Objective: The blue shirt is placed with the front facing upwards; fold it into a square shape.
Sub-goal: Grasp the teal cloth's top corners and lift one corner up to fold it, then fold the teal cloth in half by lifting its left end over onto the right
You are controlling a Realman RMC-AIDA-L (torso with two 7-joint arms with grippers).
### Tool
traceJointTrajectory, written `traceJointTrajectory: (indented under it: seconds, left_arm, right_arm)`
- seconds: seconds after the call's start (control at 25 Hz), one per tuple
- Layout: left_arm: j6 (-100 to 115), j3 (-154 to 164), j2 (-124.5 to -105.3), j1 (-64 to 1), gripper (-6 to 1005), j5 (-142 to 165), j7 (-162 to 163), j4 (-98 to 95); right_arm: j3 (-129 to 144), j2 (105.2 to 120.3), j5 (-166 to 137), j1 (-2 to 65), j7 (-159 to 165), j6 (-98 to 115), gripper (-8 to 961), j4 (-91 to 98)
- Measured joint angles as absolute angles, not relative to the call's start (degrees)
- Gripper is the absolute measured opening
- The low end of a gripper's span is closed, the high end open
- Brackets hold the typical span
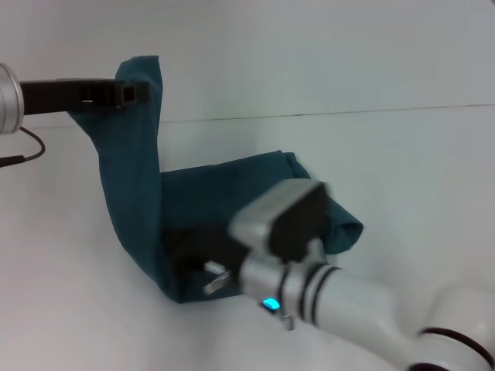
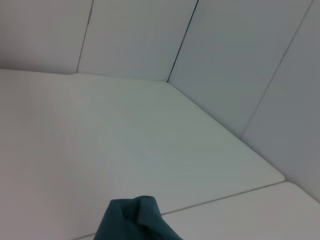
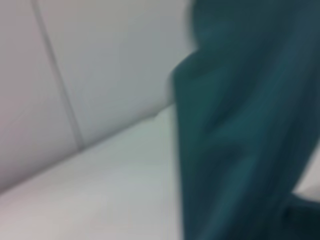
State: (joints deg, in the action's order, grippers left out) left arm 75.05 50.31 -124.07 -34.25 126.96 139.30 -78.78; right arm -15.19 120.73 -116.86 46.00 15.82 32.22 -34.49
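Observation:
The blue shirt (image 1: 232, 193) lies bunched on the white table, with one edge pulled up into a tall strip (image 1: 131, 170). My left gripper (image 1: 130, 93) is high at the upper left, shut on the top of that raised strip. A tip of the held cloth (image 2: 135, 222) shows in the left wrist view. My right gripper (image 1: 193, 251) is low at the shirt's near edge, right against the fabric. The right wrist view is filled on one side by the hanging shirt (image 3: 245, 130). No lettering shows.
The white table (image 1: 402, 154) spreads all around the shirt, with a thin seam (image 1: 348, 114) running across its far part. White wall panels (image 2: 240, 60) stand behind. A dark cable (image 1: 27, 147) hangs by the left arm.

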Motion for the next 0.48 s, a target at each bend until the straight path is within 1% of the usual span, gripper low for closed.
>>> traceJointTrajectory:
  seconds: [0.16, 0.32, 0.48]
  left_arm:
    - [75.04, 50.13, -124.03, -34.05, 48, 126.96, 138.99, -78.63]
    - [75.05, 50.44, -124.07, -34.04, 48, 126.96, 138.80, -78.10]
    - [75.05, 50.58, -124.18, -34.14, 48, 126.75, 138.72, -77.44]
  right_arm:
    - [-18.12, 120.25, -116.90, 40.30, 15.94, 38.75, 0, -31.44]
    - [-21.01, 119.99, -116.54, 36.19, 16.34, 47.42, 0, -26.55]
    - [-22.72, 119.87, -116.40, 34.94, 16.43, 50.51, 0, -24.61]
